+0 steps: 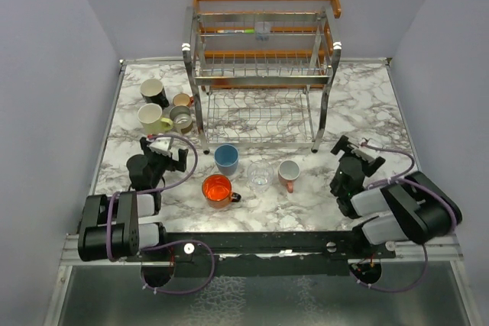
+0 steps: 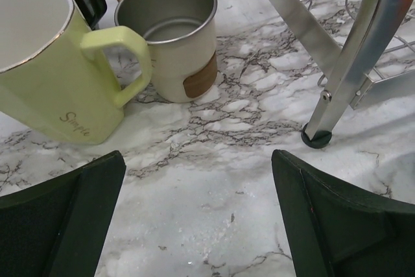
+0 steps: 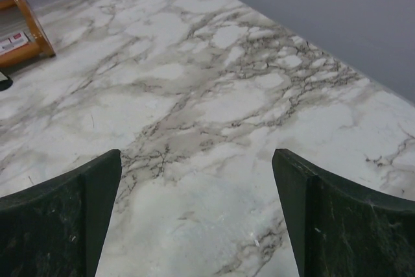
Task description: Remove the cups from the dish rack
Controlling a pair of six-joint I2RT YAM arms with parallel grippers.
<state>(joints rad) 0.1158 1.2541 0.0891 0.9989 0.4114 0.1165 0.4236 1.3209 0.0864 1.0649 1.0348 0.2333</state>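
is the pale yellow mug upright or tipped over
Upright: the pale yellow mug stands on its base on the table, mouth facing up.

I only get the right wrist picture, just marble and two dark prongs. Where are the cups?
Observer: Four stand on the table in front of the dish rack: a blue cup, an orange cup, a clear glass and a pink mug.
Operator: Any others?
Observer: Four more cluster left of the rack, among them a pale yellow mug and a steel-lined cup.
Operator: What is the other arm doing?
Observer: The left gripper is open near that cluster, holding nothing.
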